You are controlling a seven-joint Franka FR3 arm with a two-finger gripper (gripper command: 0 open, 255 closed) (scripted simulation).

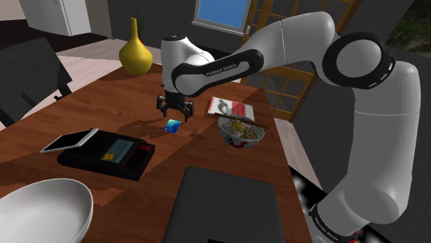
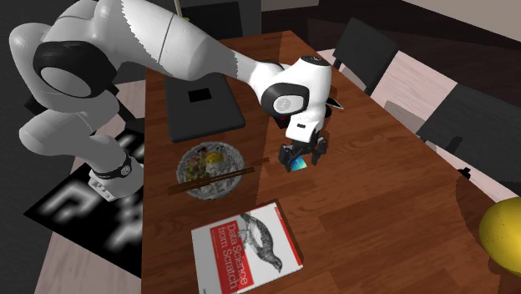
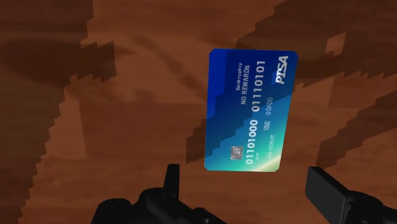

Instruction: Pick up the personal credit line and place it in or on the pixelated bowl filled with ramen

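A dark, reddish wood surface runs through the room, its grain drawn in blocky patches. From the shoulder view's left, a plain white bowl comes first, smooth and deep. Then comes a flat black recorder with a pale slab leaning on it, then a glossy yellow vase with a narrow neck.

Near the middle the gripper hangs just above the card, its fingers spread and touching nothing. The card lies on the wood, apart from everything else. In the wrist view the card is a thin blue rectangle with rounded corners, white digits and a small chip. Its long edges fall inside the line of the two fingers of the gripper.

I'd say the grasp is the step in hand. To do it well, the arm should come straight down until the tips nearly touch the wood, then close across the card's narrow width. So thin and slick a thing may skid or tip, so the squeeze should be slow and centred.

To the right lies a white book with a red band. Beside it is the ramen bowl, round and patterned, with chopsticks across its rim.
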